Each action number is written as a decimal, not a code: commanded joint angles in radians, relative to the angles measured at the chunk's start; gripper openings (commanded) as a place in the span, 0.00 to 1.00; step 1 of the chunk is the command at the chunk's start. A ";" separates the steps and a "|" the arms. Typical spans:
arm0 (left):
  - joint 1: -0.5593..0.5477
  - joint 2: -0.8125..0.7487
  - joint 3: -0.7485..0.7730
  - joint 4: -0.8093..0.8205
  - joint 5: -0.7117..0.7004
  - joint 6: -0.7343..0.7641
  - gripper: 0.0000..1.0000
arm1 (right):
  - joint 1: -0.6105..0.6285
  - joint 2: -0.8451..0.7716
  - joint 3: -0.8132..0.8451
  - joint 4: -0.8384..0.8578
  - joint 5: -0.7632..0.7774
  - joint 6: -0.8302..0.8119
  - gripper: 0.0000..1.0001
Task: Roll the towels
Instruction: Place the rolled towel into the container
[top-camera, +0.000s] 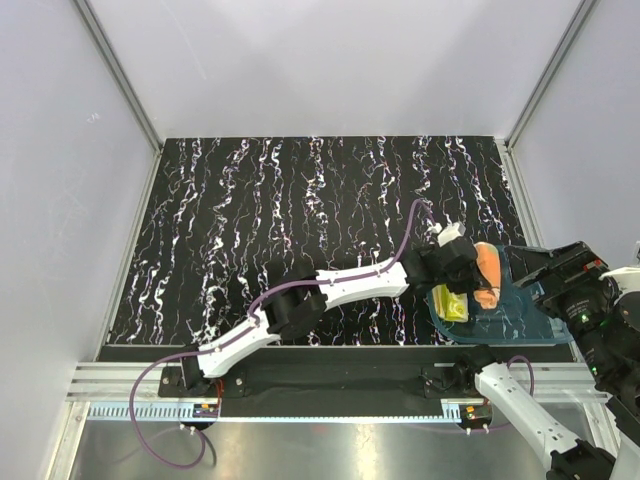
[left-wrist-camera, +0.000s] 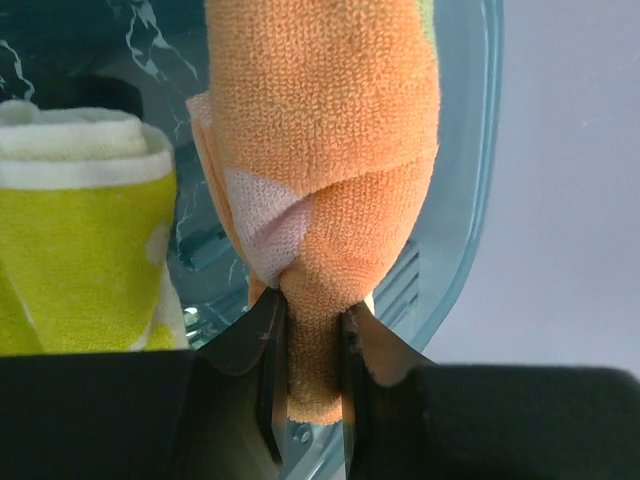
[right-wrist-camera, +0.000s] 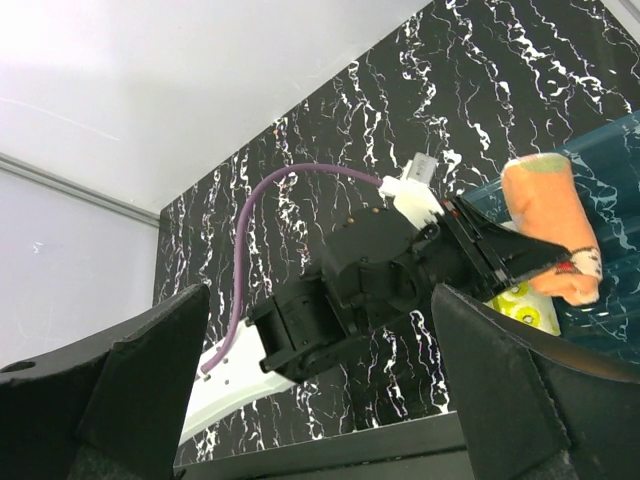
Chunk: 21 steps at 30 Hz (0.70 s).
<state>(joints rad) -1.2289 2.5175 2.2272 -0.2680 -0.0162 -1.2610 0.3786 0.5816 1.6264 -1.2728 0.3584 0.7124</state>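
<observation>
Reaching across from the left, the left gripper (top-camera: 482, 283) pinches one end of the rolled orange towel (top-camera: 487, 268); in the left wrist view its two dark fingers (left-wrist-camera: 262, 340) press against either side of the roll's lower end (left-wrist-camera: 325, 180), which stands between them. A pale patch shows on the roll where the cloth overlaps. The roll sits over the translucent blue tray (top-camera: 530, 322) at the right edge of the black marbled desk (top-camera: 300, 220).

Just beside it, the yellow towel (top-camera: 452, 305) lies rolled in the same tray, on the side nearer the arm bases; its pale edging shows at the end of the roll in the left wrist view (left-wrist-camera: 85, 240).

The right gripper (right-wrist-camera: 320, 390) stands apart from both towels, off the right side of the tray, its fingers (right-wrist-camera: 150, 370) spread wide with nothing between them. From its wrist view, the orange towel (right-wrist-camera: 550, 215) and a sliver of the yellow one (right-wrist-camera: 525, 300) appear beyond the left arm's black wrist.
</observation>
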 joint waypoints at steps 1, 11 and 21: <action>0.009 -0.043 0.048 0.026 0.005 -0.087 0.00 | 0.000 0.017 0.020 -0.017 0.019 -0.005 1.00; 0.019 -0.013 0.005 0.059 0.119 -0.181 0.10 | 0.000 0.018 -0.008 0.004 -0.010 -0.001 1.00; 0.022 0.003 -0.006 0.009 0.159 -0.178 0.32 | 0.000 0.020 -0.005 0.003 -0.009 -0.001 1.00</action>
<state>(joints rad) -1.2110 2.5191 2.2093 -0.2584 0.1078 -1.4281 0.3786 0.5819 1.6207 -1.2797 0.3492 0.7120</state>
